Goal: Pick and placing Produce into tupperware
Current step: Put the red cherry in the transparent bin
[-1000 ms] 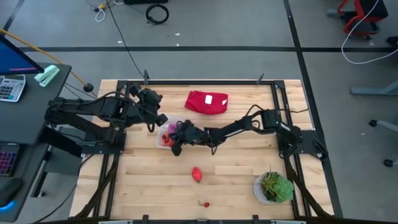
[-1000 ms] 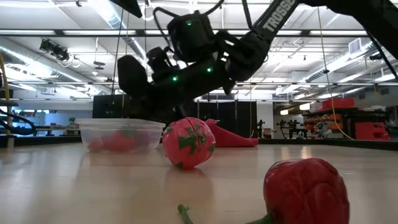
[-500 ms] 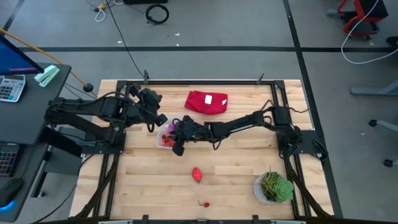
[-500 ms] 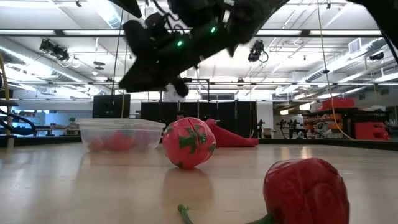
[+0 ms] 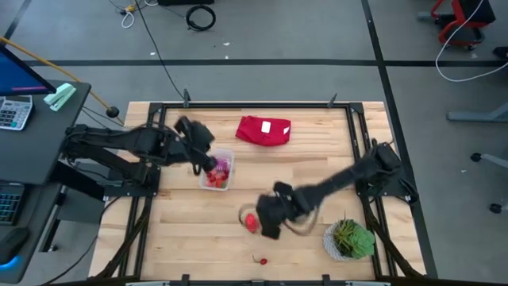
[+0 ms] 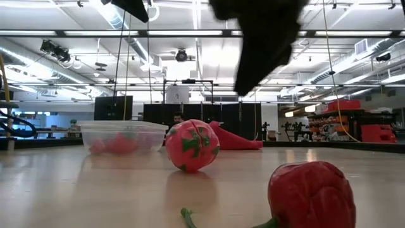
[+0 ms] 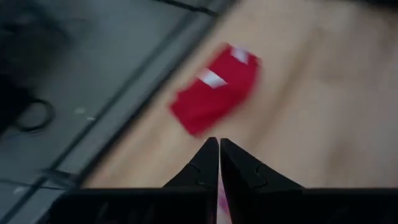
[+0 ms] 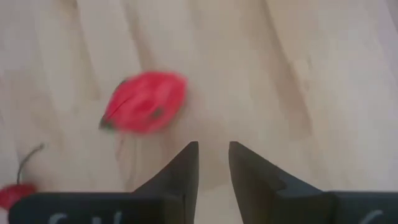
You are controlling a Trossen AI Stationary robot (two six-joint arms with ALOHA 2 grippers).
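Two sets of jaws, mine. Right jaws [image 8: 213,155] stand apart with a narrow gap, nothing between them, hanging over bare wood of the worktop [image 5: 309,159], just beside the larger red oval piece [image 8: 144,102] which lies flat, not touched. In the high view right jaws [image 5: 266,218] sit right next to that oval piece [image 5: 251,222], toward the front middle of the worktop. One tiny red piece with a stem [image 8: 12,193] lies near, apart from the oval one; high view has it [image 5: 263,260] closer to the front edge. Left jaws [image 7: 219,155] are pressed together, empty, tips pointing toward the folded red cloth [image 7: 214,87]. High view puts left jaws [image 5: 208,163] at the back-left rim of the tupperware [image 5: 225,153], over it, not touching. Tub holds several red and pink pieces [image 5: 216,176], a purplish one among them. Low view: tub [image 6: 123,136] behind and left of the oval piece [image 6: 192,145], small red piece [image 6: 310,193] nearest the camera. Red cloth [image 5: 264,129] lies at the back middle, well apart from the tub. Plant in white pot [image 5: 349,238] at front right, near my right arm.
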